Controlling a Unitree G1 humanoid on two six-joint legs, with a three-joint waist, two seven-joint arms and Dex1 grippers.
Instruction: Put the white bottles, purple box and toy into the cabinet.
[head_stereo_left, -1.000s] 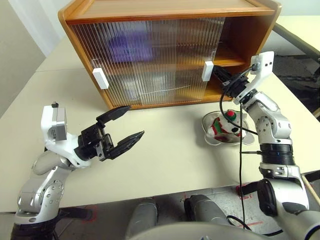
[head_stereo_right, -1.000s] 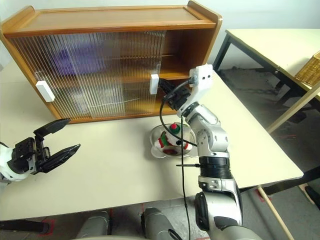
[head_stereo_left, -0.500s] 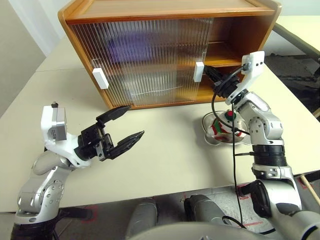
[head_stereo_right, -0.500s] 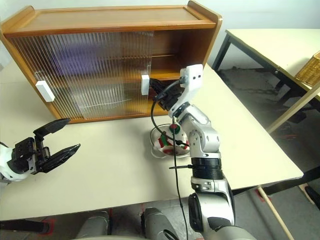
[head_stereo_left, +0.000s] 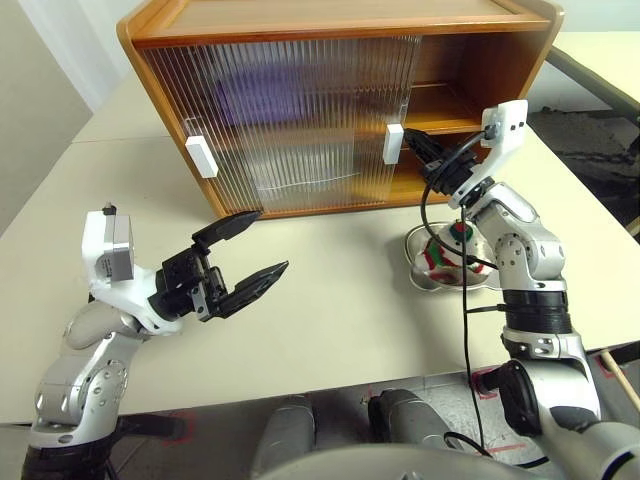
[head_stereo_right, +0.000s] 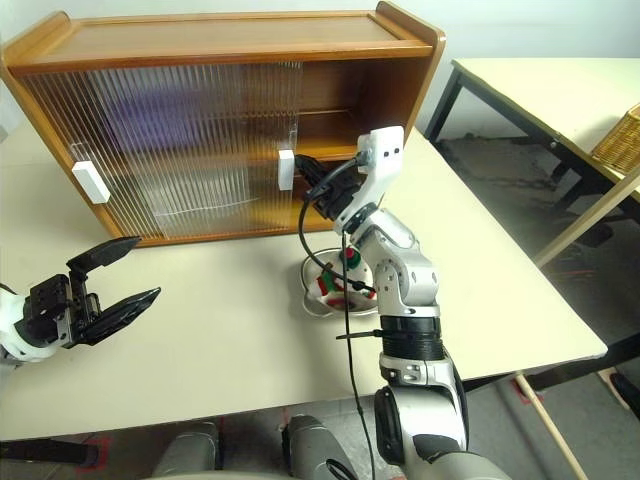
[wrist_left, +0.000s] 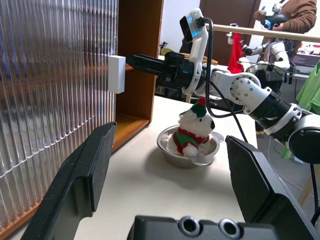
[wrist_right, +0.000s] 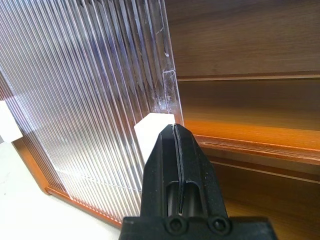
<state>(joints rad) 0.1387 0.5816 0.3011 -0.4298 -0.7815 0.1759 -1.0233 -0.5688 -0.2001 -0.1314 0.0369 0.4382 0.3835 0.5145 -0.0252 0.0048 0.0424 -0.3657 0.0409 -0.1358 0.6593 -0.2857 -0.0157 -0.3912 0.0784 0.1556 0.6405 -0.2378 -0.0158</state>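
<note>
- Our right gripper (head_stereo_left: 408, 137) has its two black fingers pressed flat together, holding nothing. Its tip is at the white handle (head_stereo_left: 393, 143) on the edge of the ribbed sliding door (head_stereo_left: 300, 120); we cannot tell if they touch.
- The wooden cabinet (head_stereo_left: 340, 20) stands at the far side of the table (head_stereo_left: 340, 310). Its right section is uncovered, showing bare wooden shelves.
- A lilac blur, the purple box (head_stereo_left: 250, 95), shows through the door on the upper shelf.
- The toy (wrist_left: 192, 131), a white plush dog in a striped sweater and red-tipped green hat, sits in a steel bowl (wrist_left: 167, 147) on the table, below our right arm and outside the cabinet.
- Our left gripper (head_stereo_left: 245, 255) hovers over the table with fingers spread wide, holding nothing, well apart from the cabinet.
</note>
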